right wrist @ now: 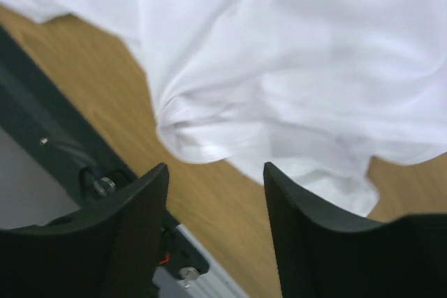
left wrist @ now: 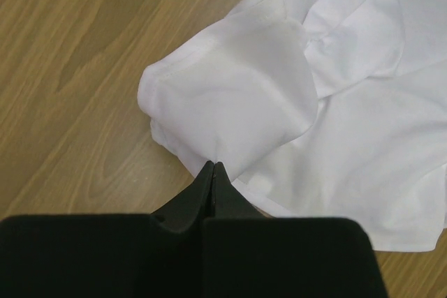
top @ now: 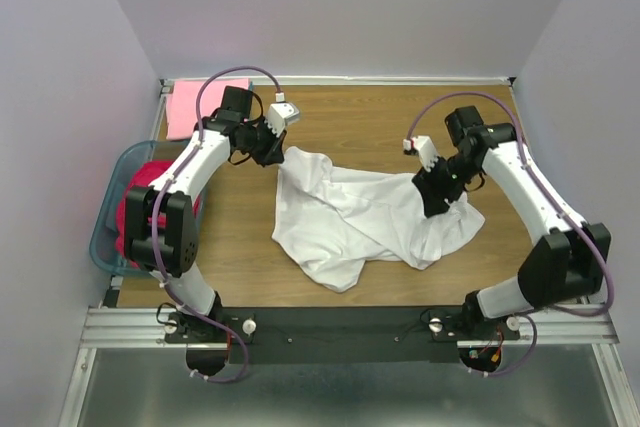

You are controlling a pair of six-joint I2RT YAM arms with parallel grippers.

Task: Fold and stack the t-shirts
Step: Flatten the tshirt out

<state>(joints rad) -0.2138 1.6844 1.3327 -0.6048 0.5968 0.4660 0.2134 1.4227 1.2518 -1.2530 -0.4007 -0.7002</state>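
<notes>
A white t-shirt [top: 350, 217] lies crumpled in the middle of the wooden table. My left gripper [top: 272, 152] is at its far left corner; in the left wrist view the gripper [left wrist: 215, 167] is shut on a pinch of the white t-shirt's sleeve [left wrist: 237, 95], the cloth drawn to a point at the tips. My right gripper [top: 437, 205] hangs over the shirt's right side. In the right wrist view that gripper [right wrist: 216, 172] is open with only bare wood between its fingers and the white t-shirt [right wrist: 293, 54] just beyond. A folded light pink t-shirt [top: 195, 107] lies at the back left corner. A magenta-red t-shirt [top: 135, 192] sits in the basket.
The teal plastic basket [top: 100, 232] stands at the table's left edge beside the left arm. A metal rail [top: 340, 322] with the arm bases runs along the near edge; the rail [right wrist: 188, 270] shows at the lower left of the right wrist view. Grey walls close in on three sides.
</notes>
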